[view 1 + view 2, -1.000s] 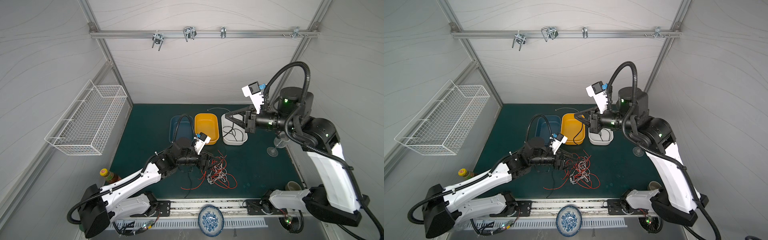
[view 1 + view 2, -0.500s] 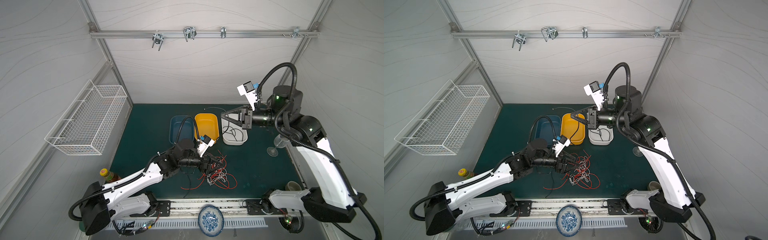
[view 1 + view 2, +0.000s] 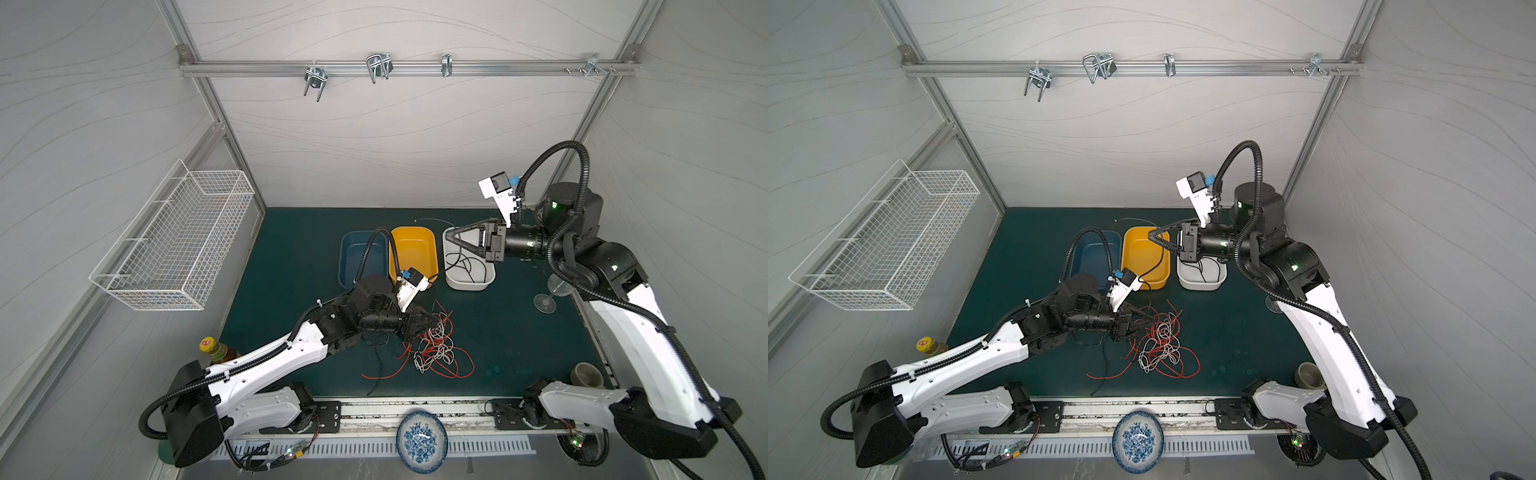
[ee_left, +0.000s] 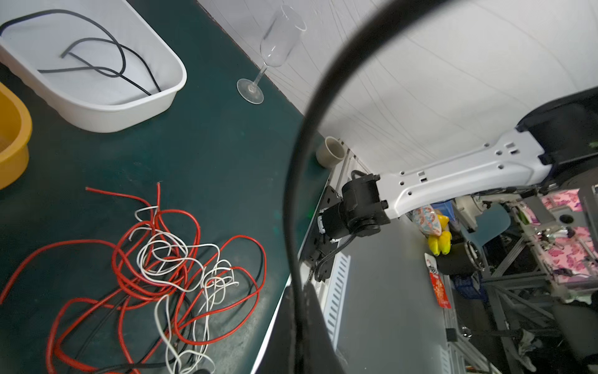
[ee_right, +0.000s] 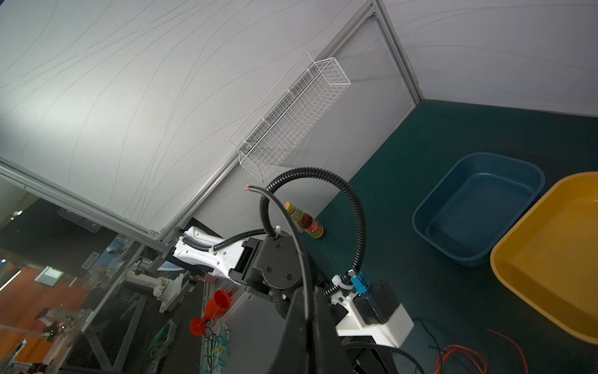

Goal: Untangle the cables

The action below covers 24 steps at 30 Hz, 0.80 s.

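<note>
Your left gripper (image 3: 428, 325) has snapped closed since a second ago, at the edge of the red-and-white cables (image 3: 436, 353) tangled on the mat (image 3: 291, 270). Only the left wrist view shows its catch: a black cable (image 4: 293, 194) arcing upward. Your right gripper (image 3: 1152, 237), raised, pinches the black cable too; its wrist view shows the copper end (image 5: 247, 187).

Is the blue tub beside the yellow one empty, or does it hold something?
Empty. In the right wrist view the blue tub shows only its bare floor and walls.
</note>
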Each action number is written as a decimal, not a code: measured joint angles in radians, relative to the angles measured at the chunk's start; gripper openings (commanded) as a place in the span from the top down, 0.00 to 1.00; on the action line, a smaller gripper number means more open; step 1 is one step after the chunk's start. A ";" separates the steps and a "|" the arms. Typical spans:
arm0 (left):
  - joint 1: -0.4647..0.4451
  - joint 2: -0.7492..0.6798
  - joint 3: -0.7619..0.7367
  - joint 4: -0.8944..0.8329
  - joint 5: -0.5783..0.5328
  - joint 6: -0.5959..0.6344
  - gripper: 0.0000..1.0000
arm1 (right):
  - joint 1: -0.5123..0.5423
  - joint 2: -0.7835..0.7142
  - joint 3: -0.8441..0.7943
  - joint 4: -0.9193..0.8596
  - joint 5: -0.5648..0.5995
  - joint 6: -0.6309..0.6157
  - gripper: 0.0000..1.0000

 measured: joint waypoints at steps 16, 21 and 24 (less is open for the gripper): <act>0.058 -0.056 0.317 -0.298 -0.127 -0.049 1.00 | -0.144 -0.257 -0.614 0.111 0.141 0.150 0.54; 0.122 -0.024 0.430 -0.354 -0.135 -0.079 1.00 | 0.034 -0.279 -0.779 0.145 0.271 0.164 0.52; 0.128 -0.005 0.462 -0.382 -0.140 -0.099 1.00 | 0.160 -0.282 -0.866 0.210 0.356 0.187 0.48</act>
